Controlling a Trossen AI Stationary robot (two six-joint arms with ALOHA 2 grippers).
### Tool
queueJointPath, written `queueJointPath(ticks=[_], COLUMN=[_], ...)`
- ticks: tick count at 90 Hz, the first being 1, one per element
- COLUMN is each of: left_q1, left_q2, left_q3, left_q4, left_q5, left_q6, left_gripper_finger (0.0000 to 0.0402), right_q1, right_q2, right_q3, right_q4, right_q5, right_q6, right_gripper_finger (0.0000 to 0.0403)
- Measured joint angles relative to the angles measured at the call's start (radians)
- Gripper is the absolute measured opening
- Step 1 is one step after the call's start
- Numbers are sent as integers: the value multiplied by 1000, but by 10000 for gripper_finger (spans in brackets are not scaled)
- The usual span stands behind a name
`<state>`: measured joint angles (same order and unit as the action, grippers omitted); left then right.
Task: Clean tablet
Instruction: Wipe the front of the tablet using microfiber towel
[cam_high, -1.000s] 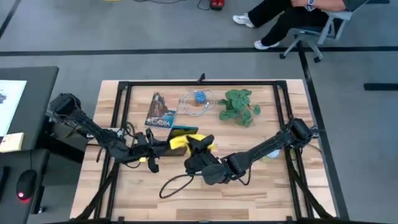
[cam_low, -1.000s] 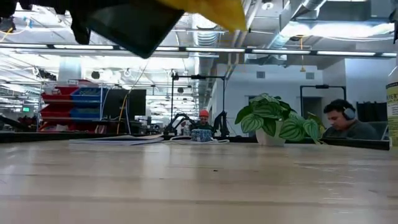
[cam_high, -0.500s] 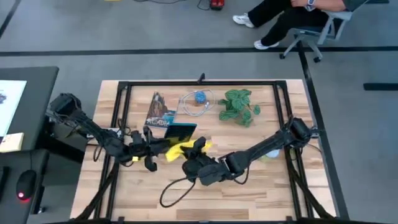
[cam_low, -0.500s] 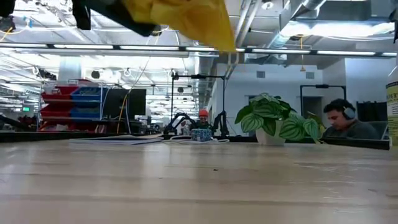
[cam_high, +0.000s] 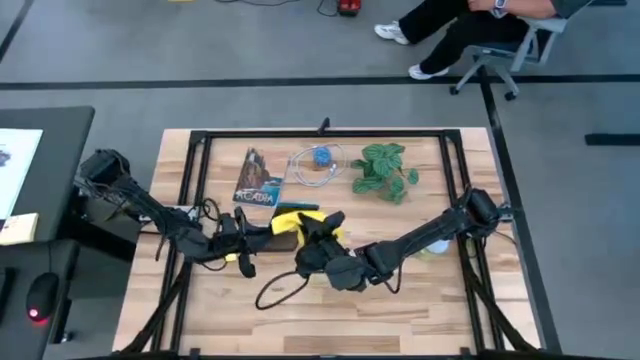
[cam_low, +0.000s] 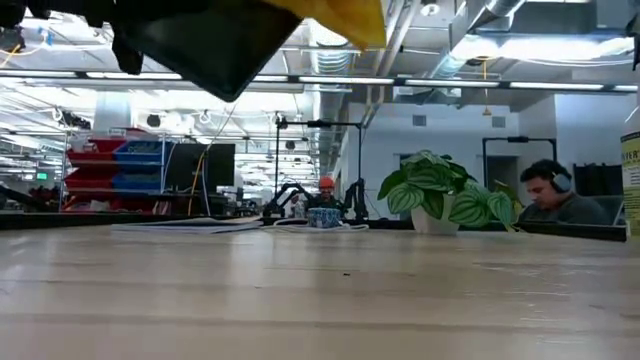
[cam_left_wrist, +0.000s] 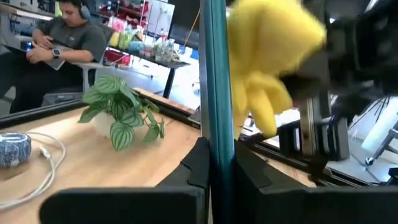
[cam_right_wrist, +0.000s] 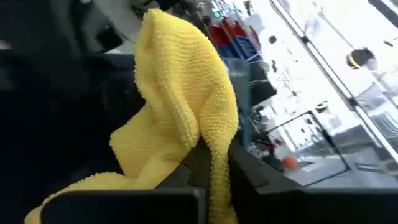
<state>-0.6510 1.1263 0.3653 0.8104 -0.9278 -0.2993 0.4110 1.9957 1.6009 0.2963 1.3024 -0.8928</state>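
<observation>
The tablet is a thin, flat slab with a glossy dark face, seen edge-on in the left wrist view as a narrow teal-tinted strip. It is held off the table, clamped between the two dark fingers of the left gripper, which are closed on its lower edge. In that view its long axis runs straight away from the gripper. In the low view it hangs high above the tabletop as a dark tilted plate with one corner pointing down. From above, only a dark sliver of it shows, just in front of the printed booklet and left of table centre.

The right gripper is pinched shut on a yellow cloth, a soft, nubby microfibre piece bunched into loose folds (its weave shows clearly at the wrist). The cloth is up against the tablet's face; in the high view it appears as a yellow patch between the two grippers.

Farther back on the pale wooden planks lie a coiled white cable with a blue disc and a small potted plant with broad, striped green leaves. A person sits beyond the table.
</observation>
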Motion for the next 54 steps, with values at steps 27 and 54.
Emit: queueJointPath(ticks=[27,54], left_q1=[0,0], left_q2=[7,6], left_q3=[-2,-2], left_q4=[111,246], left_q5=[3,0], left_q6=[99,228], left_gripper_finger=[10,10], right_q1=[0,-8], right_q2=[-4,4], right_q3=[2,2], right_q4=[-125,-313], right_q5=[-143,-332], right_q6=[165,437], right_gripper_finger=[10,10])
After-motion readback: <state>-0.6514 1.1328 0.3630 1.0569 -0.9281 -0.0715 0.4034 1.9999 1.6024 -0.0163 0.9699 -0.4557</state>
